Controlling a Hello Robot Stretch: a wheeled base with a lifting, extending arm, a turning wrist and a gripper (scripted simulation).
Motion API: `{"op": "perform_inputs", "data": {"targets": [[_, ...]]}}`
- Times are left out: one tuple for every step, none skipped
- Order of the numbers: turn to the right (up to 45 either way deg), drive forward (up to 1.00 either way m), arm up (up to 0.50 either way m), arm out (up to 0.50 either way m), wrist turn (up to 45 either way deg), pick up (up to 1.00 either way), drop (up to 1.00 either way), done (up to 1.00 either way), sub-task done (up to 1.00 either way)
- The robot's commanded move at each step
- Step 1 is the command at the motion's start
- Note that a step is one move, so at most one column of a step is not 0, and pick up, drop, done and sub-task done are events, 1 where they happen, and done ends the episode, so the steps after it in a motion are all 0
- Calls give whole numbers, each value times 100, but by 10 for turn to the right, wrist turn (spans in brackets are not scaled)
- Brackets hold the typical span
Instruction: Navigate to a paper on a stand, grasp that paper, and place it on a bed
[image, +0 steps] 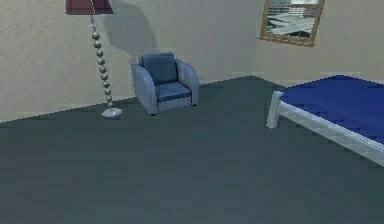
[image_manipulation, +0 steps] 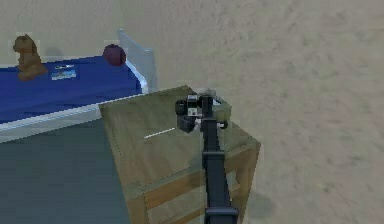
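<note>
A wooden stand (image_manipulation: 170, 150) fills the middle of the arm side view, and my arm reaches out over its top. The gripper (image_manipulation: 186, 108) sits above the stand's far part, left of the two white marker squares. A thin pale sliver (image_manipulation: 158, 132), maybe a sheet of paper seen edge-on, lies just left of the fingers at the stand's top. I cannot tell whether the gripper holds anything. A bed with a blue cover and white frame (image_manipulation: 70, 88) stands beyond the stand at the arm side view's left; it is also at the forward view's right, bed (image: 340, 105).
On the bed sit a brown teddy bear (image_manipulation: 28, 55), a dark red ball (image_manipulation: 115, 54) and a small flat item (image_manipulation: 64, 72). Ahead are a blue armchair (image: 165, 82), a floor lamp (image: 98, 60) and a framed window (image: 292, 20). Dark open floor (image: 150, 170) lies in front.
</note>
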Motion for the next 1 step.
{"op": "perform_inputs", "data": {"targets": [[0, 0, 18, 0, 0, 0, 0, 0, 0]]}}
